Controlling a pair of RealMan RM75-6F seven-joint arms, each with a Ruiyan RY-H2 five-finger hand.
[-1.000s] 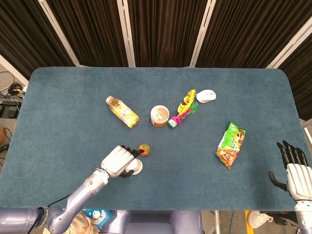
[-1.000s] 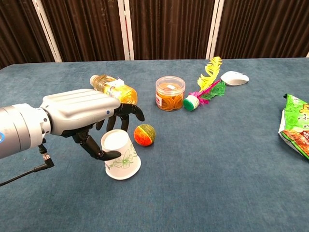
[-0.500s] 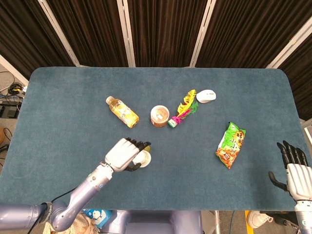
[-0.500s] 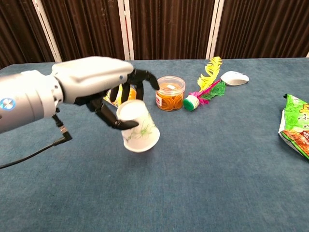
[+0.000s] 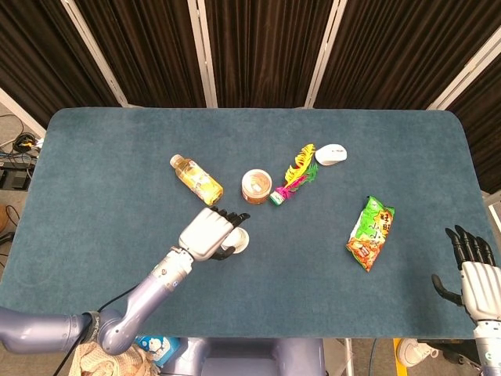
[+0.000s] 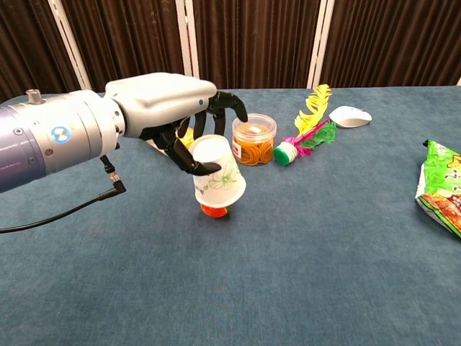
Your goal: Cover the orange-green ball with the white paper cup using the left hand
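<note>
The white paper cup point(image 6: 218, 176) is gripped mouth-down in the left hand point(image 6: 189, 122), tilted over the orange-green ball point(image 6: 214, 210) on the desk point(image 6: 324, 252). If lowered askew, the ball could be nudged out by the rim.
</note>
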